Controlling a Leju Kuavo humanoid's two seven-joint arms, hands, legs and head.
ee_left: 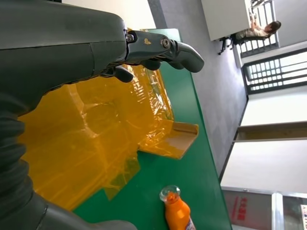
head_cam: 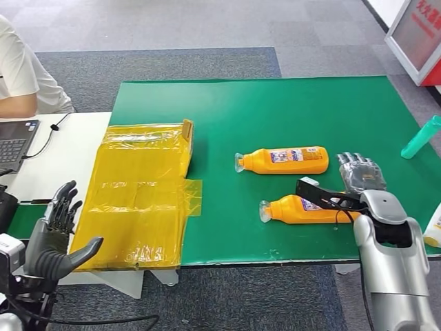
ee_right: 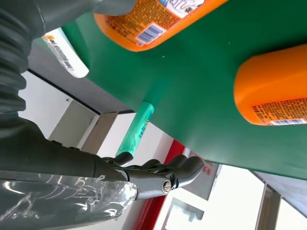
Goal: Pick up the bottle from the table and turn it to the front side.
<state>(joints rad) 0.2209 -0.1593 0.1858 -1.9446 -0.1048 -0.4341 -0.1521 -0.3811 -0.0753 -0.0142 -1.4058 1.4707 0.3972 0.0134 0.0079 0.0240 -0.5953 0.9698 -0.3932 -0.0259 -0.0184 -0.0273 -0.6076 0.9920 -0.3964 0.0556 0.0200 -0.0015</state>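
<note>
Two orange bottles lie on their sides on the green mat [head_cam: 223, 117], clear caps pointing left. The far bottle [head_cam: 283, 161] shows a printed label. The near bottle [head_cam: 302, 209] lies closer to the front edge, its base end hidden under my right arm. My right hand [head_cam: 360, 174] hovers open just right of both bottles, its wrist-camera mount reaching left over the near bottle. In the right wrist view the near bottle [ee_right: 155, 21] and the far bottle's base [ee_right: 271, 86] lie beyond the spread fingers [ee_right: 159, 172]. My left hand [head_cam: 57, 231] hangs open, low at the left.
A cardboard box wrapped in yellow tape covers the mat's left end. A green bottle [head_cam: 421, 136] and a white bottle [head_cam: 434, 227] lie at the right edge. A person [head_cam: 21, 76] sits by a laptop [head_cam: 16, 141] on the white table.
</note>
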